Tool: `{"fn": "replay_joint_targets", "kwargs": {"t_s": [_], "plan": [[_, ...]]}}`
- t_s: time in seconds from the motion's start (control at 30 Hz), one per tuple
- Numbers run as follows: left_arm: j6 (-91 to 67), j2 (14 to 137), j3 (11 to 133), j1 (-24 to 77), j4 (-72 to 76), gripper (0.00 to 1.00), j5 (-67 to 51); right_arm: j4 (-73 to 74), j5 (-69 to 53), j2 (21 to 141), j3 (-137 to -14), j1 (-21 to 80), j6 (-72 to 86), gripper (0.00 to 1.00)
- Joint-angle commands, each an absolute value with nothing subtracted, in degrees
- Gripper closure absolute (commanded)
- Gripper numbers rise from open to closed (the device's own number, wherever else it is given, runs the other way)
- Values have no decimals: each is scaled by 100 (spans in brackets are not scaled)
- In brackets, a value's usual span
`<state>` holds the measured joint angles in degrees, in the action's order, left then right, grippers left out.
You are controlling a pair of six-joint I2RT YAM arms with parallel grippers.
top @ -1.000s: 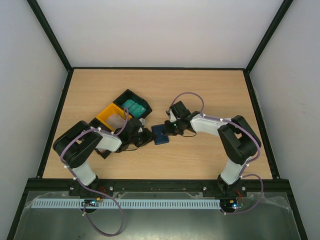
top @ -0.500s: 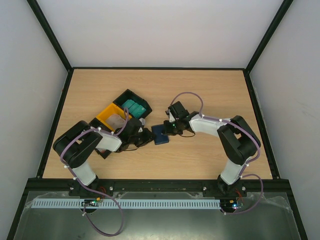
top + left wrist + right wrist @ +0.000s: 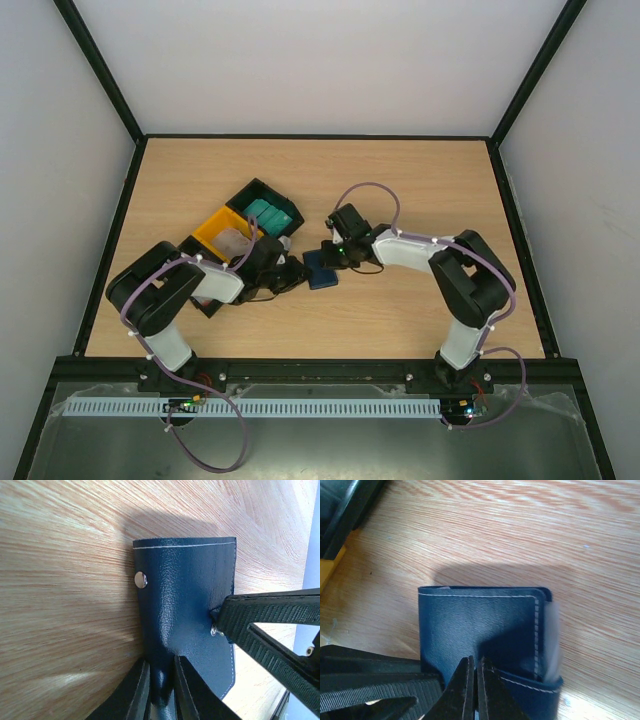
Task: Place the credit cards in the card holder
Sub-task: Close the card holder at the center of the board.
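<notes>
Left gripper (image 3: 160, 682) and right gripper (image 3: 474, 675) each pinch the dark navy leather card holder (image 3: 322, 268); teal credit cards (image 3: 268, 212) wait in the black-and-yellow tray (image 3: 210, 230) at ten o'clock, seemingly none loaded.

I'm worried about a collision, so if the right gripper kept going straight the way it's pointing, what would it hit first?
The card holder: the right gripper seems to rest its shut tips on the navy cover. Past it only the table shows, though depth is unclear.
</notes>
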<state>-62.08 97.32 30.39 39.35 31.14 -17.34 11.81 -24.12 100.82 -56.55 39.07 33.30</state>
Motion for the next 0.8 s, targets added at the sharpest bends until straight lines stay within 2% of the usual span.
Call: {"fn": "replay_joint_targets", "kwargs": {"t_s": [0.0, 0.37, 0.57, 0.77], "plan": [[-6127, 10064, 3017, 4017, 2453, 85, -1510, 1409, -2412, 10398, -5637, 4198, 3421, 98], [-6138, 10112, 3018, 4017, 2470, 85, -1501, 1899, -1769, 9965, -5574, 4333, 3435, 98], [-6139, 10101, 3027, 4012, 2444, 85, -1494, 1655, -1894, 9967, -5551, 4334, 3487, 98], [-6135, 10099, 3036, 4017, 2422, 85, -1479, 985, -2191, 9719, -4800, 4311, 3880, 98]]}}
